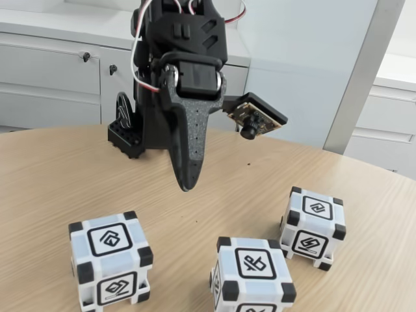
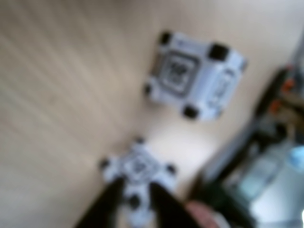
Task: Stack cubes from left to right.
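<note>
Fixed view shows three cubes standing apart on the pale wooden desk, none yet stacked: the left cube near the front, the middle cube nearest the camera and cut by the lower edge, and the right cube a little farther back. Behind them the black arm rises from its base, and the pincer hangs point-down in the air above bare desk, between the left and middle cubes and farther back than both, touching nothing. From this side its fingers overlap into one dark wedge, so the gap cannot be read here. In the blurred wrist view the two dark fingers enter from the lower edge with a narrow gap at the pincer, and a cube lies below and beyond them, while another cube sits farther off toward the upper right; which cubes these are is hard to tell. The pincer looks slightly parted and empty, gripping nothing. I judge this as the approach to a first pick, with the whole stacking ahead. The next move calls for spreading the fingers wider than a cube face, lining up squarely over the chosen cube, and descending so the fingers straddle two flat sides.
</note>
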